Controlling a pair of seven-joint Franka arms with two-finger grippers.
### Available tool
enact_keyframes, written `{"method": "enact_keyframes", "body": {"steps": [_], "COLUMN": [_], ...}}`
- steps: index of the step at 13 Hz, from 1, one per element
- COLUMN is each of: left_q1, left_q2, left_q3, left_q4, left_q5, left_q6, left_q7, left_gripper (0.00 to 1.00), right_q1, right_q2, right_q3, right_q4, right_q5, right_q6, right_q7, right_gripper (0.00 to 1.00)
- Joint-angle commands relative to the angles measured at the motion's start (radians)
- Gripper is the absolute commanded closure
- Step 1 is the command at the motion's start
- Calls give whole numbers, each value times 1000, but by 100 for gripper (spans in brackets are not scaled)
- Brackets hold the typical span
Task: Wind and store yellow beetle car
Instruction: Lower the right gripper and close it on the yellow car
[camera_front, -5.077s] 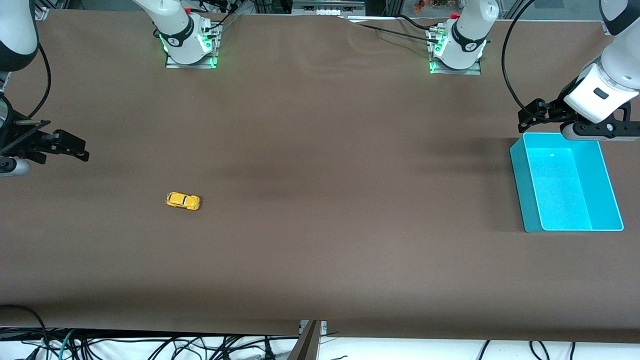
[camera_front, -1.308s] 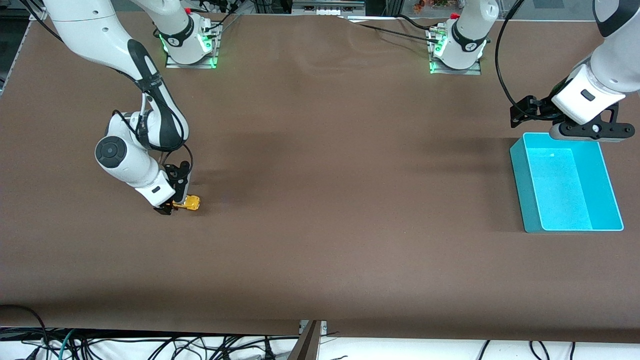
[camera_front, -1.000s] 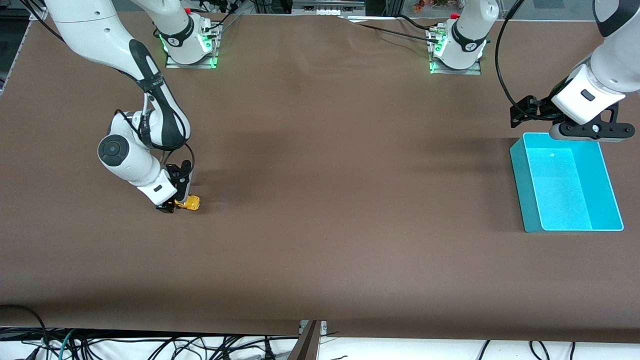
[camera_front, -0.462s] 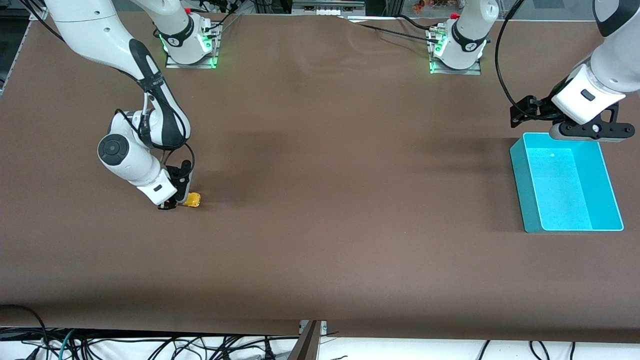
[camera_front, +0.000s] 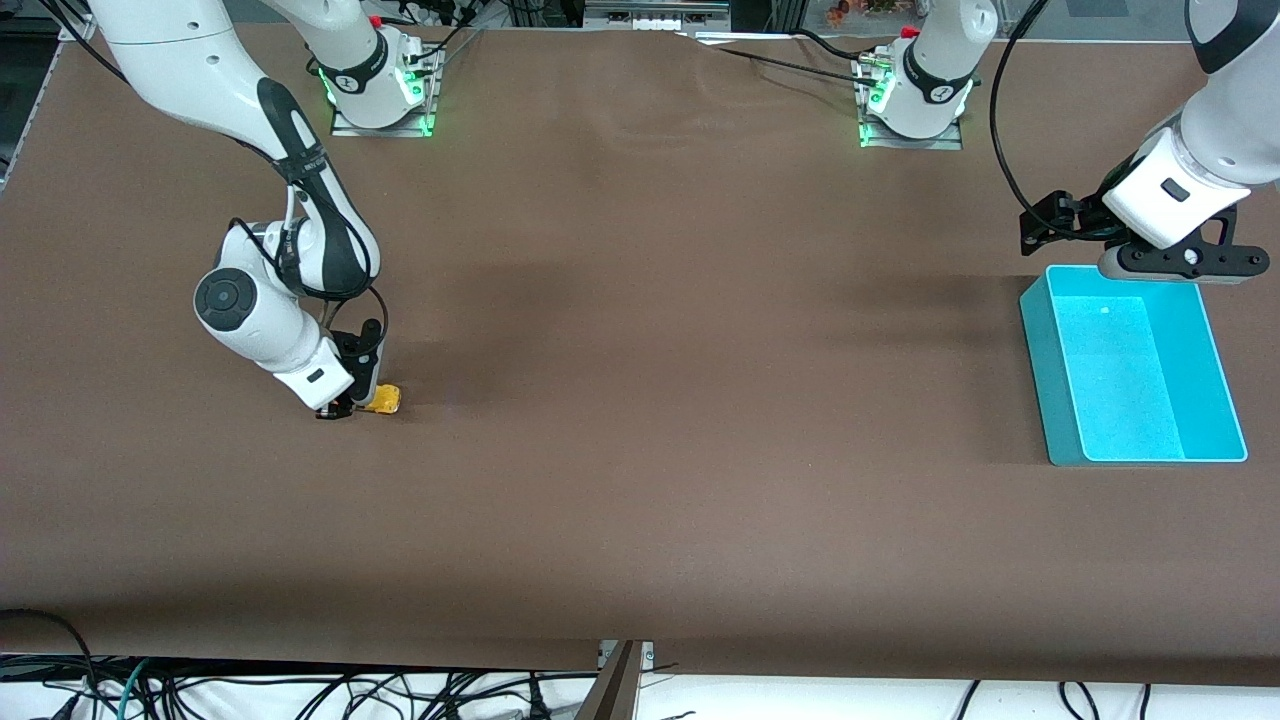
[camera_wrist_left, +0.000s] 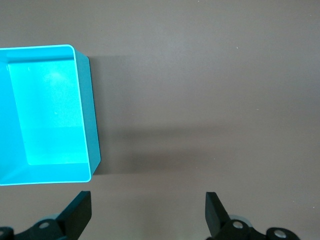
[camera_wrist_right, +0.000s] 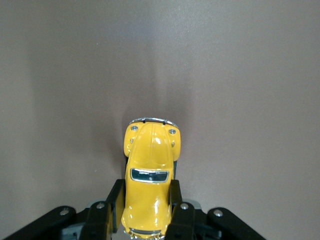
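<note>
The yellow beetle car (camera_front: 383, 401) sits on the brown table toward the right arm's end. My right gripper (camera_front: 348, 406) is down at the table and shut on the car's rear half. In the right wrist view the car (camera_wrist_right: 150, 175) lies between the two black fingers (camera_wrist_right: 115, 200), which press on its sides, with its nose pointing away from the wrist. My left gripper (camera_front: 1060, 220) hangs open and empty beside the teal bin (camera_front: 1040, 370). In the left wrist view its fingers (camera_wrist_left: 80, 210) stand wide apart over bare table.
The teal bin is empty and stands toward the left arm's end of the table; it also shows in the left wrist view (camera_wrist_left: 85, 120). The two arm bases (camera_front: 380, 90) are mounted along the table's edge farthest from the front camera.
My right arm came in from the table's end and lowered onto the car. Its fingers closed on the car's sides, and the car shifted slightly. The left arm stayed almost still.
</note>
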Motion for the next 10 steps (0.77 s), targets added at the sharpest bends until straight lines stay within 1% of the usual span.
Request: {"method": "enact_keyframes", "body": {"steps": [1, 6, 10], "left_q1": [3, 3, 3], "left_q2": [14, 14, 14], "left_q3": [-8, -8, -8], "left_q4": [32, 32, 32], "left_q5": [23, 23, 22], "left_q6": [-26, -26, -26], "left_q7": [-10, -10, -10], "left_gripper": [0, 0, 0], "right_q1": [-34, -100, -177], "right_q2": [-17, -6, -5], "right_q3": [8, 10, 10], "right_q4": [-27, -27, -27], "right_q5": [19, 19, 20], "right_q6": [15, 17, 17], "right_q7": [-67, -156, -270], "right_gripper": [74, 74, 74]}}
